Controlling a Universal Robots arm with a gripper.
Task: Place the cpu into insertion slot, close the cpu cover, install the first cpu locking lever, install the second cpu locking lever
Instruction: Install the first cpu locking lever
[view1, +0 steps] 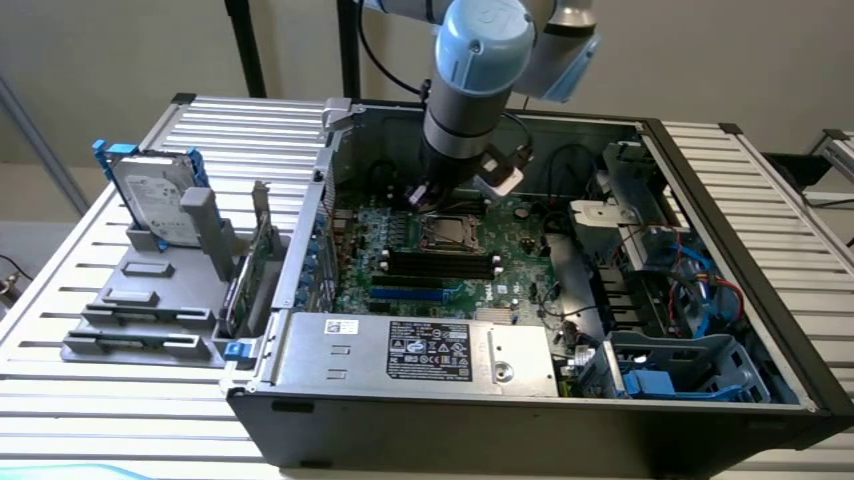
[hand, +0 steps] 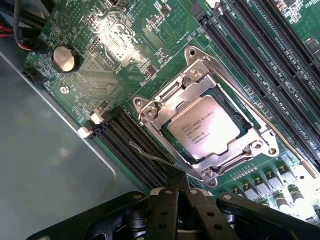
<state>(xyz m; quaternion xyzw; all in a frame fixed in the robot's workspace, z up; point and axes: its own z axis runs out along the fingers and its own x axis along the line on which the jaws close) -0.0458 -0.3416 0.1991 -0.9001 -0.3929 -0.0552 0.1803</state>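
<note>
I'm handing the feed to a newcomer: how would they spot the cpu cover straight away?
Look inside the open computer case at the green motherboard. Between its banks of long black memory slots sits the cpu cover: the only shiny silver square frame, with the pale cpu showing through its window.

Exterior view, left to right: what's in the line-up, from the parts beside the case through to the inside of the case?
hard drive → upright card → cpu → blue cables
</note>
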